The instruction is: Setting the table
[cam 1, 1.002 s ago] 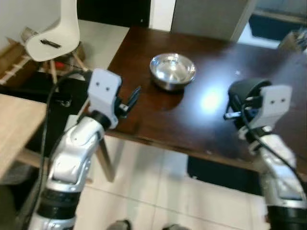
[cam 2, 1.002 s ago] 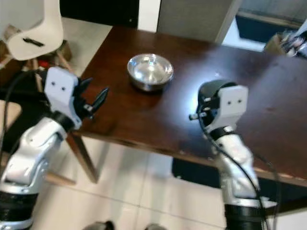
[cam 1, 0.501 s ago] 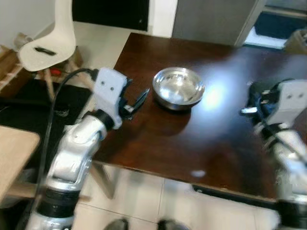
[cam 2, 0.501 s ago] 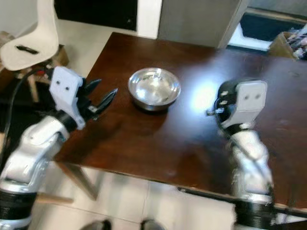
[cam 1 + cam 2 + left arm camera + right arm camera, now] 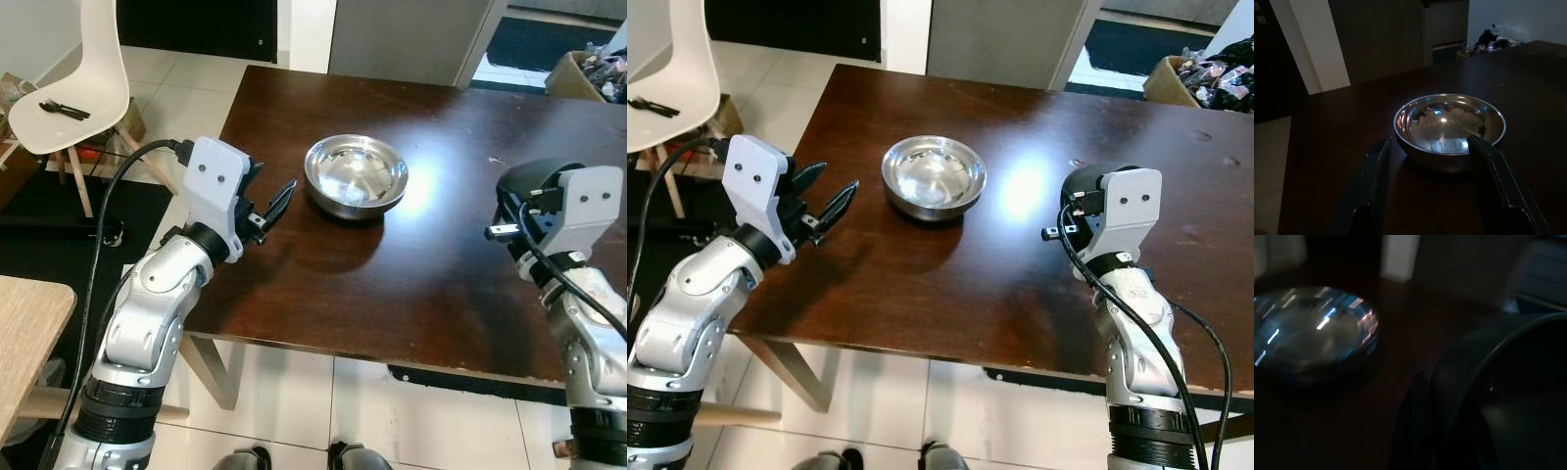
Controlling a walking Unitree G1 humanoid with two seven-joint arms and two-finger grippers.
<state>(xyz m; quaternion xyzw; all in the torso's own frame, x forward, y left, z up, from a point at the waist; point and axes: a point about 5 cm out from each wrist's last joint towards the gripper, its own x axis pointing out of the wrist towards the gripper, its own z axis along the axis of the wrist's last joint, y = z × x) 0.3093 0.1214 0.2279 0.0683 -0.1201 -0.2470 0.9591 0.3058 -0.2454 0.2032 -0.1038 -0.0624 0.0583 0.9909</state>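
In the left eye view, a steel bowl (image 5: 356,176) is seen upright on a dark table (image 5: 411,284), nearer the far side and towards the robot's left. The left gripper (image 5: 266,209) is held above the table's left edge, just beside the bowl but apart from it, its fingers spread wide with nothing between them. The right gripper (image 5: 529,201) is raised over the table's right part, and a dark round cup (image 5: 524,181) is seen at its front; the fingers are hidden by the cup. A white chair (image 5: 73,83) with a black fork (image 5: 59,110) on its seat stands to the left, on the tiled floor.

In the right eye view, the same layout is shown, with a box of clutter (image 5: 1205,73) beyond the table's far right corner.

In the left wrist view, the bowl is framed between the two open fingers (image 5: 1376,171), untouched.

In the right wrist view, the cup's rim (image 5: 1488,357) is pressed against a finger (image 5: 1418,421), so the cup is taken as gripped; the bowl appears blurred beyond
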